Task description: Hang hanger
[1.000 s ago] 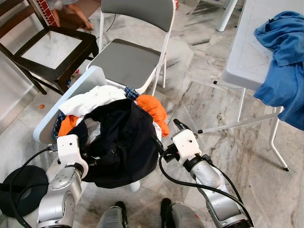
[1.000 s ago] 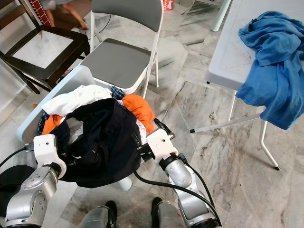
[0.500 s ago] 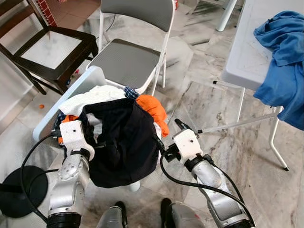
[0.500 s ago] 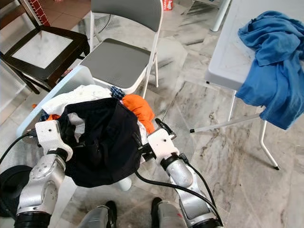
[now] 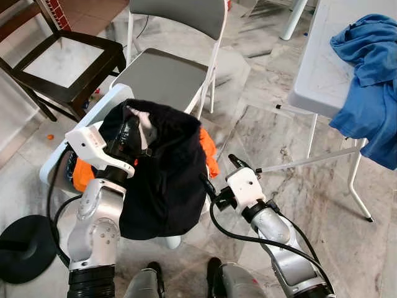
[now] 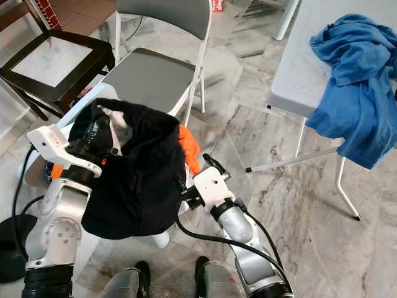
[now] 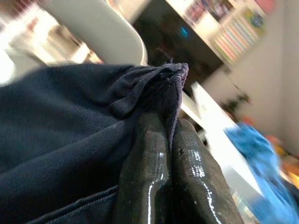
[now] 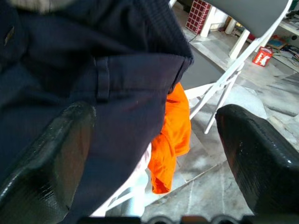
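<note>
Left end effector is pinching a bunched fold of dark navy pants, belt loops showing, over the laundry pile. Right end effector is spread wide beside them.

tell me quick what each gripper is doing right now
Left gripper: shut, pinching a fold of the dark garment.
Right gripper: open, holding nothing, beside the garment's edge.

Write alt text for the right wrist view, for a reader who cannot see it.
The right gripper is open, its two black fingers spread wide before a dark navy garment with a belt loop. Below the garment hangs an orange cloth, and behind it stands a grey folding chair with white legs on a marble floor.
</note>
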Available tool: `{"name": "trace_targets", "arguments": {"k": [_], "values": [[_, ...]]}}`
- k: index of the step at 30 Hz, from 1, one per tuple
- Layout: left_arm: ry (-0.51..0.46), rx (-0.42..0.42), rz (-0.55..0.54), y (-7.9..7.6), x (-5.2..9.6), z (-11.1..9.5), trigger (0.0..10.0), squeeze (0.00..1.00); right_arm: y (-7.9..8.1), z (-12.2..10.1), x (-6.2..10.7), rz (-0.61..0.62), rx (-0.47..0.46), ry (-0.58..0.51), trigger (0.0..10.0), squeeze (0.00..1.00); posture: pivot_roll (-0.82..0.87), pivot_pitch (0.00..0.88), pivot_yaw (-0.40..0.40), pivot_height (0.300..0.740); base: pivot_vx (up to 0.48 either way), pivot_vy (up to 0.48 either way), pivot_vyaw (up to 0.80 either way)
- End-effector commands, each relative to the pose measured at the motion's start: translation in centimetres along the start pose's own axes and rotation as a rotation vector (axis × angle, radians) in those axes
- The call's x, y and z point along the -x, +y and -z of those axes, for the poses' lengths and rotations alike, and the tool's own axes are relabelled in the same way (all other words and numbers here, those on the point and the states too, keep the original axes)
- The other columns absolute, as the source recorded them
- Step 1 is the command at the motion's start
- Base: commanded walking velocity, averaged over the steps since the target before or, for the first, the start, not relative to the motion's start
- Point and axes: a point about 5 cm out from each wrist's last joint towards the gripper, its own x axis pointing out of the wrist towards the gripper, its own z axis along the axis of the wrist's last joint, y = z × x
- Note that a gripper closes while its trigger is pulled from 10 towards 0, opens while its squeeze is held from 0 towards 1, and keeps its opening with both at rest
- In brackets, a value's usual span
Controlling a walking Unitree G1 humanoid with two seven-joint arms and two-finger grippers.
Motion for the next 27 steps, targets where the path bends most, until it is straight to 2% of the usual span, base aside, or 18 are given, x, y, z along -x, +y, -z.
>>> {"name": "trace_targets", "arguments": {"k": [1,2,4,6,8,9,12,14,15,16,18,19,22,24,25,27], "values": [[0.036,0.027,0.003,0.6,1.1,0.6,0.0,0.0,0.2,0.5,0.2,-0.007,-0.011,0.015,10.0,0.0,0.0,0.274,-0.053,0.74,0.0,0.0,0.0],[0.065,0.018,-0.042,1.6,2.1,1.1,0.0,0.0,0.2,0.5,0.2,-0.008,-0.012,0.015,10.0,0.0,0.0,0.274,-0.054,0.74,0.0,0.0,0.0],[0.084,0.009,-0.072,2.3,2.7,1.4,0.0,0.0,0.2,0.5,0.2,-0.009,-0.012,0.016,10.0,0.0,0.0,0.274,-0.054,0.74,0.0,0.0,0.0],[0.117,-0.021,-0.141,4.0,3.9,1.8,0.0,0.0,0.2,0.6,0.3,-0.01,-0.012,0.019,10.0,0.0,0.0,0.274,-0.054,0.74,0.0,0.0,0.0],[0.131,-0.02,-0.15,4.5,4.3,1.9,0.0,0.0,0.3,0.6,0.4,-0.011,-0.012,0.019,10.0,0.0,0.0,0.274,-0.054,0.74,0.0,0.0,0.0],[0.156,-0.053,-0.216,5.8,5.0,2.1,0.0,0.0,0.2,0.7,0.4,-0.014,-0.011,0.021,10.0,0.0,0.0,0.281,-0.06,0.74,0.0,0.0,0.0],[0.183,-0.122,-0.31,7.5,5.9,1.9,0.0,0.0,0.2,0.7,0.5,-0.017,-0.009,0.022,10.0,0.0,0.0,0.281,-0.061,0.74,0.0,0.0,0.0],[0.193,-0.151,-0.338,7.8,6.0,1.7,0.0,0.0,0.1,0.7,0.5,-0.017,-0.008,0.023,10.0,0.0,0.0,0.281,-0.061,0.74,0.0,0.0,0.0],[0.206,-0.191,-0.372,8.1,6.1,1.6,10.0,1.0,0.1,0.7,0.5,-0.016,-0.007,0.023,10.0,0.0,0.0,0.281,-0.061,0.74,0.0,0.0,0.0],[0.208,-0.243,-0.401,8.4,6.0,1.3,10.0,1.0,0.1,0.7,0.4,-0.016,-0.007,0.024,10.0,0.0,0.0,0.281,-0.061,0.74,0.0,0.0,0.0],[0.208,-0.257,-0.403,8.4,6.0,1.2,10.0,1.0,0.1,0.7,0.4,-0.016,-0.007,0.024,10.0,0.0,0.0,0.278,-0.061,0.74,0.0,0.0,0.0],[0.225,-0.318,-0.414,8.3,6.0,1.0,10.0,1.0,0.1,0.7,0.4,-0.017,-0.006,0.024,10.0,0.0,0.01,0.278,-0.06,0.74,0.0,0.0,0.0],[0.233,-0.348,-0.457,8.1,6.0,0.9,10.0,1.0,0.2,0.7,0.4,-0.019,-0.006,0.024,10.0,0.0,0.01,0.279,-0.06,0.74,0.0,0.0,0.0],[0.223,-0.401,-0.443,6.8,5.7,0.6,10.0,1.0,0.2,0.7,0.4,-0.02,-0.007,0.023,10.0,0.0,0.01,0.279,-0.059,0.74,0.0,0.0,0.0],[0.223,-0.401,-0.443,6.8,5.7,0.6,10.0,1.0,0.2,0.7,0.4,-0.02,-0.007,0.023,10.0,0.0,0.01,0.279,-0.059,0.74,0.0,0.0,0.0],[0.199,-0.472,-0.452,6.1,5.5,0.2,10.0,1.0,0.2,0.8,0.4,-0.022,-0.008,0.024,10.0,0.0,0.01,0.279,-0.059,0.74,0.0,0.0,0.0]]}}
